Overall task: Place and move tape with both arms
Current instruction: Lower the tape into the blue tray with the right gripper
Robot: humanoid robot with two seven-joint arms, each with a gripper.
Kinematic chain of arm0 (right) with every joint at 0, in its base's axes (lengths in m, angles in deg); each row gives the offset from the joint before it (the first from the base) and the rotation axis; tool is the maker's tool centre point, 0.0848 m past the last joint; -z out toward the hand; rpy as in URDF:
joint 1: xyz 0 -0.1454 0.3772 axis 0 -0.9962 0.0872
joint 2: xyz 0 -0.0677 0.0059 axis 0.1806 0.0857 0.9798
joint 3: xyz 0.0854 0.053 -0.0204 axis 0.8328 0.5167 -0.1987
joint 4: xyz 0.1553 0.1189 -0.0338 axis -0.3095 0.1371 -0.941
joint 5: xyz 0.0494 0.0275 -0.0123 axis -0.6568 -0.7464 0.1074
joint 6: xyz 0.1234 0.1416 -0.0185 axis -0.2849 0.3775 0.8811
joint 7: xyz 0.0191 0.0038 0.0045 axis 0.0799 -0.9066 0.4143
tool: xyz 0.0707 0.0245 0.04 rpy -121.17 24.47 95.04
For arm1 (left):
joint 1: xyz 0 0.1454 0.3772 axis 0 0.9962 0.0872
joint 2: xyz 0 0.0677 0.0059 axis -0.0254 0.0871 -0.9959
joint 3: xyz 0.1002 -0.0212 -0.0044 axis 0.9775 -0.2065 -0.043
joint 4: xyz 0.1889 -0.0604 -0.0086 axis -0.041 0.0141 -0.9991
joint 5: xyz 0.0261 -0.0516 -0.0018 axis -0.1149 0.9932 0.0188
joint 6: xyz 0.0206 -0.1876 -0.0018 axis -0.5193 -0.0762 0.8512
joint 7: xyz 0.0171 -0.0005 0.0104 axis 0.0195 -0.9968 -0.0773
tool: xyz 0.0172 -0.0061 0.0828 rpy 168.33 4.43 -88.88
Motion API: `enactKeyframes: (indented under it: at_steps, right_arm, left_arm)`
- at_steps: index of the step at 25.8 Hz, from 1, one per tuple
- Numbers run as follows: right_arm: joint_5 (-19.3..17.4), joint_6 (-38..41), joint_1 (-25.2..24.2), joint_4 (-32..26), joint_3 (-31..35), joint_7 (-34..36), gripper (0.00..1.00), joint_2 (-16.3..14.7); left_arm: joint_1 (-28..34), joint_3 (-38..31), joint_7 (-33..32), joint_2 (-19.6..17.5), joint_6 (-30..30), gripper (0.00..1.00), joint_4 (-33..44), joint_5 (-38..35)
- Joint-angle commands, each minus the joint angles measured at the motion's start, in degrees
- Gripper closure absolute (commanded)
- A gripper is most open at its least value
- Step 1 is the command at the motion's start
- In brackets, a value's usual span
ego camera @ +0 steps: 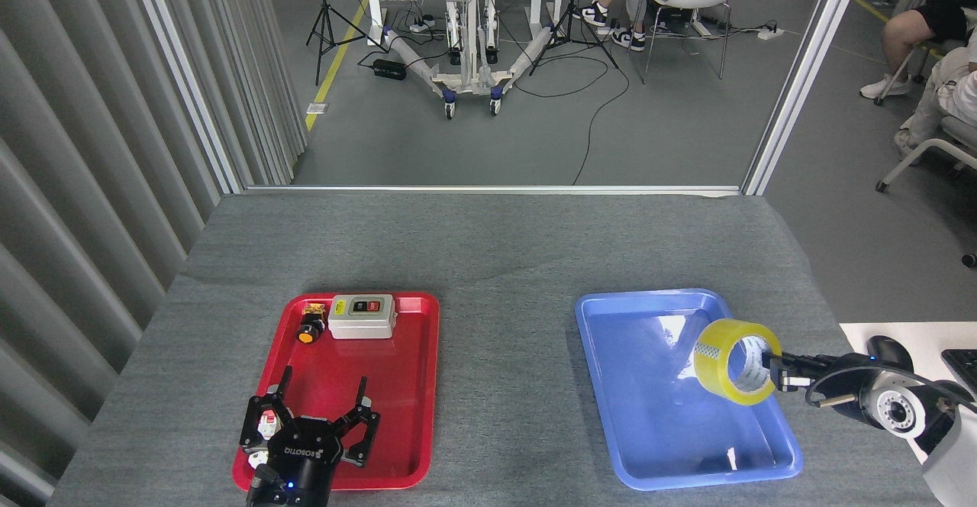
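You see a translucent yellow tape (734, 370) with a white core over the blue tray (649, 415). Left of that tray, a red tray (404, 385) carries a grey box (362, 317) with red and black buttons, all on grey cloth (488, 247).

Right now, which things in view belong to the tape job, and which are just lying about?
Part of the job:
- translucent yellow tape roll, held above the blue plastic tray
- right gripper, shut on the roll's rim
- left gripper, open above the red plastic tray

Lying about:
- grey switch box
- small yellow push button
- black computer mouse
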Motion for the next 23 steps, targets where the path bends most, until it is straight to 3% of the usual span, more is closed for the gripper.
enactKeyframes:
  at_steps: [1,5,10,15,19,23]
  right_arm:
    - [-3.0,-0.1,7.4,7.8,-6.9,-2.4,1.0,1.9]
    - [-11.5,-2.5,10.2,8.8,-14.7,-8.6,1.0,2.2]
    - [-20.0,-10.5,15.8,8.7,-23.3,-13.7,1.0,2.1]
    - [-21.4,-15.9,19.6,9.3,-27.6,-15.9,1.0,2.8]
    - [-21.3,-21.5,21.5,11.4,-30.8,-15.9,1.0,5.6]
    - [-21.0,-22.4,23.2,15.7,-32.3,-15.6,1.0,8.3]
  left_arm:
    - [0.2,-0.2,-0.2,-0.4,-0.8,0.0,-0.4,1.7]
    - [0.6,0.0,-0.2,-3.2,-2.2,0.0,-1.0,1.9]
    - [0.5,-0.3,-0.2,-4.5,-9.5,0.0,-3.1,2.3]
    - [0.4,-0.8,0.5,-5.4,-9.5,0.0,-4.1,2.4]
    - [0.2,-0.9,0.6,-7.0,-10.2,0.0,-5.4,2.4]
    - [-1.1,-1.2,0.6,-7.1,-10.1,0.0,-5.7,2.5]
